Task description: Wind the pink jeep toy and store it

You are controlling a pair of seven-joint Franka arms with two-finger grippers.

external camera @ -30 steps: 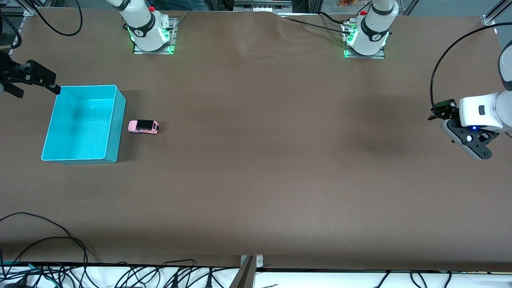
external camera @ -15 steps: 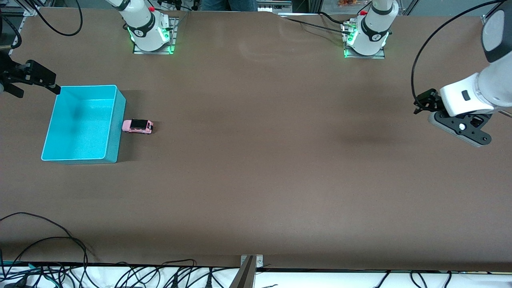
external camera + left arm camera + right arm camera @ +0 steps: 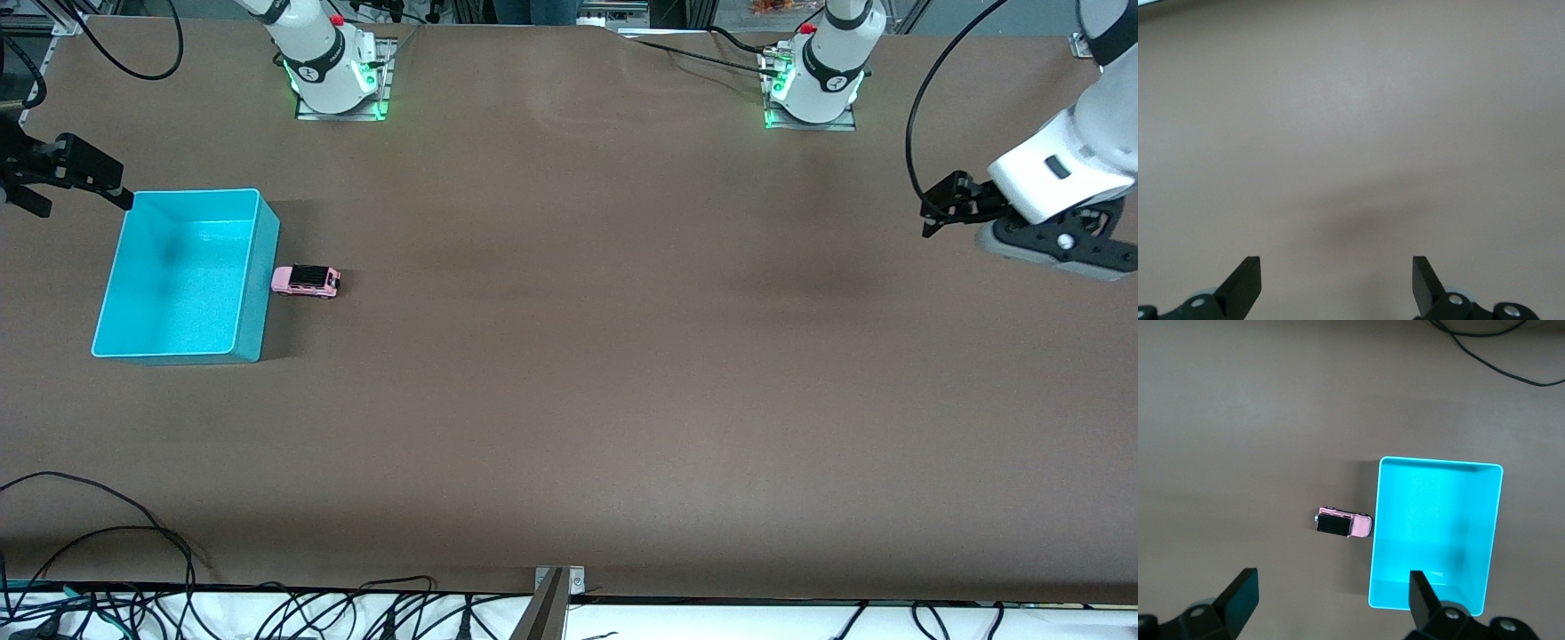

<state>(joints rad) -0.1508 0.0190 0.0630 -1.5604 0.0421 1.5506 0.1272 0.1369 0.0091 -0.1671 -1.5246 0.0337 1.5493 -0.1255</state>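
Observation:
The pink jeep toy stands on its wheels on the brown table, with one end against the outer wall of the empty turquoise bin, on the side toward the left arm's end. My right gripper hangs open by the bin's corner at the right arm's end. The right wrist view looks down on the pink jeep toy and the bin, and nothing is between the fingers of the right gripper. My left gripper is open over bare table at the left arm's end; in its own view the left gripper holds nothing.
Both arm bases stand along the table edge farthest from the front camera. Loose black cables lie along the nearest edge toward the right arm's end. A metal bracket sits at the middle of that edge.
The pink jeep toy rolled a short way toward the bin and stopped against its wall. The left arm swung up and toward its base. The right arm has not moved.

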